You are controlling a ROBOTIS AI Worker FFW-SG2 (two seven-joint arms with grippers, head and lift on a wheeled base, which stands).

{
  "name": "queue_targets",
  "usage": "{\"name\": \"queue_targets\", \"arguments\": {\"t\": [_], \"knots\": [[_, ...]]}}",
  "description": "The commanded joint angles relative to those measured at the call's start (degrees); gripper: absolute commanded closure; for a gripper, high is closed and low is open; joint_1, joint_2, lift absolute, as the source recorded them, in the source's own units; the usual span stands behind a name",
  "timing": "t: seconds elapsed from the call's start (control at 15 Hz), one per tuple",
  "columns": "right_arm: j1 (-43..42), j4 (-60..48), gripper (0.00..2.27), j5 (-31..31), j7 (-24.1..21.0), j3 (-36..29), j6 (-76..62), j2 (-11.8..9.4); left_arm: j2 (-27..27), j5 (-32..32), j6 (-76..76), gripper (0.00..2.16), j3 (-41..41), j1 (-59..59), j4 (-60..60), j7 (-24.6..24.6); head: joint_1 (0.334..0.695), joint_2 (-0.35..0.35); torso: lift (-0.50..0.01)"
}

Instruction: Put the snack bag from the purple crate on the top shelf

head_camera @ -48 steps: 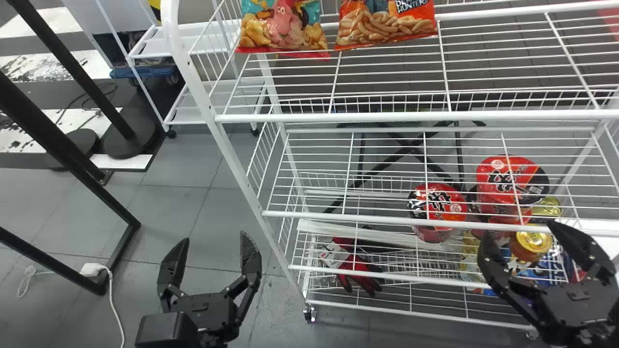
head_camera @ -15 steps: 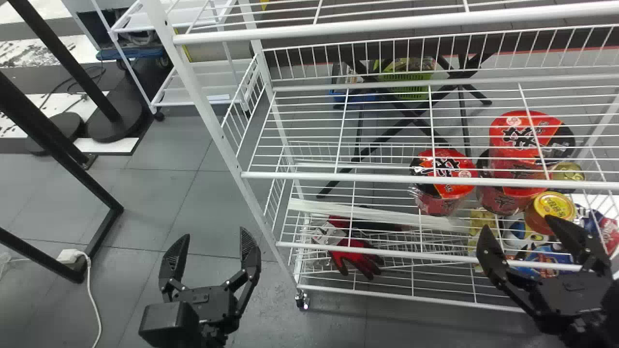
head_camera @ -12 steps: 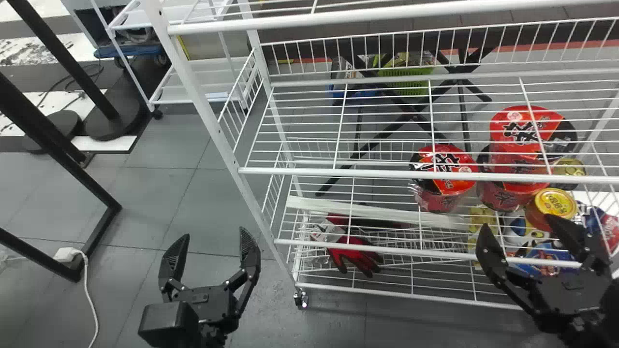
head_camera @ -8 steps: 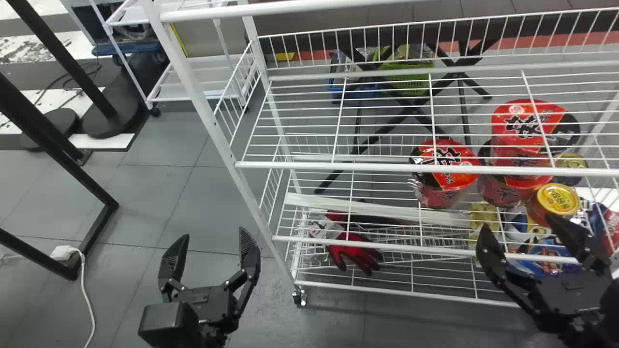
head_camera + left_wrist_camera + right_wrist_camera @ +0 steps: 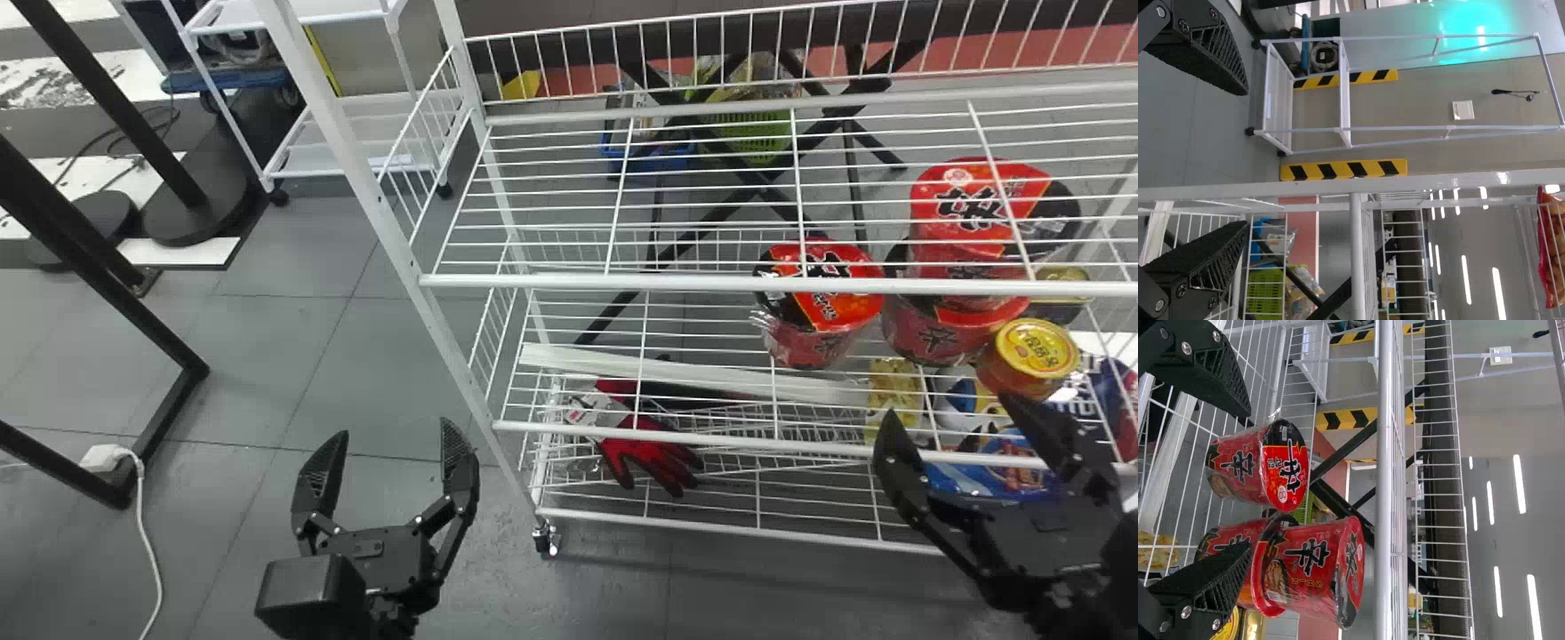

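In the head view my left gripper (image 5: 391, 434) is open, held over the floor left of the white wire rack (image 5: 676, 283). Further right, my right gripper (image 5: 948, 411) is also open, in front of the rack's right part. The left wrist view has the left gripper (image 5: 1245, 159) with its fingers apart and nothing between them; a red snack bag (image 5: 1553, 257) is behind wires at that view's right edge. From the right wrist, the right gripper (image 5: 1249, 482) is spread wide, with red noodle cups (image 5: 1313, 567) beyond its fingers.
Noodle cups (image 5: 822, 302), a yellow-lidded jar (image 5: 1036, 348) and blue packs (image 5: 991, 467) sit in the rack. A red glove (image 5: 653, 453) lies low in it. Left are a black metal frame (image 5: 188, 378) and a white cart (image 5: 333, 169); open floor (image 5: 302, 356) lies between frame and rack.
In the head view the rack has shifted upward and its lower shelves look larger; snack bags were at its top in the oldest frame. Both grippers keep nearly the same place there, still open.
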Motion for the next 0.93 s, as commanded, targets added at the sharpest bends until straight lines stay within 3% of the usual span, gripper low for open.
{"name": "queue_targets", "arguments": {"t": [0.0,0.87], "knots": [[-0.09,0.00,0.12,0.01,0.00,0.01,0.00,0.00,0.01,-0.11,0.25,0.12,0.00,-0.01,-0.09,0.00,0.695,0.215,-0.444],[0.27,-1.41,0.12,-2.02,1.41,-0.51,1.41,-0.09,0.01,0.07,1.30,0.12,0.18,-0.36,0.08,-0.52,0.695,0.216,-0.452]]}}
